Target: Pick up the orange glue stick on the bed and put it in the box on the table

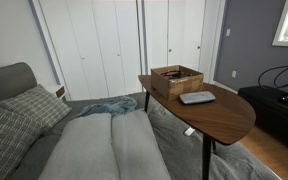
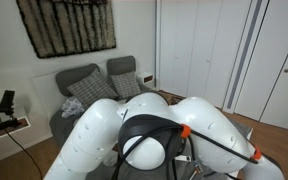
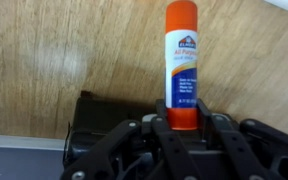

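Note:
In the wrist view my gripper [image 3: 182, 125] is shut on the orange glue stick [image 3: 181, 60]. The stick is white with an orange cap and base, and stands upright between the fingers. Wood-grain floor fills the background behind it. In an exterior view the open brown box [image 1: 176, 78] stands at the far end of the oval wooden table [image 1: 229, 118]. The gripper and the stick do not show in either exterior view. My white arm [image 2: 154, 130] fills the foreground of an exterior view.
A flat grey object [image 1: 196, 97] lies on the table beside the box. The grey bed [image 1: 109, 150] with a crumpled blue cloth [image 1: 109, 106] and plaid pillows [image 1: 29, 105] lies left of the table. A dark object [image 3: 92, 122] shows below the wood in the wrist view.

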Controlling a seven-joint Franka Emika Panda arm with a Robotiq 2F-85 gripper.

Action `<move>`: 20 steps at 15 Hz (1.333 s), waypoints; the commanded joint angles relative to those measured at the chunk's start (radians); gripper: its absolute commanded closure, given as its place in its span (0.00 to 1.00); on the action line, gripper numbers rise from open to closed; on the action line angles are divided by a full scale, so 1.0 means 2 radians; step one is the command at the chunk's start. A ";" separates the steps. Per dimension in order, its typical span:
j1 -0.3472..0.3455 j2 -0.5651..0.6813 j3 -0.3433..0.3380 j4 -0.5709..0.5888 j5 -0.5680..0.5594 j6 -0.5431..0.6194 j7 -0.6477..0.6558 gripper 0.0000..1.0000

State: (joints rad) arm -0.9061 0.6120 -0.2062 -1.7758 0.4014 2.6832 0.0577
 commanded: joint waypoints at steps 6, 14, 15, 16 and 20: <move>-0.035 -0.209 0.063 -0.031 0.174 -0.074 -0.127 0.92; 0.001 -0.207 0.025 -0.013 0.195 -0.092 -0.145 0.92; 0.013 -0.212 0.030 -0.011 0.196 -0.092 -0.148 0.92; 0.036 -0.231 0.040 -0.011 0.191 -0.092 -0.160 0.92; 0.114 -0.268 0.031 -0.009 0.134 -0.093 -0.167 0.92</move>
State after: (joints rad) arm -0.7820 0.1470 -0.1223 -1.7887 0.7366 2.5109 -0.2686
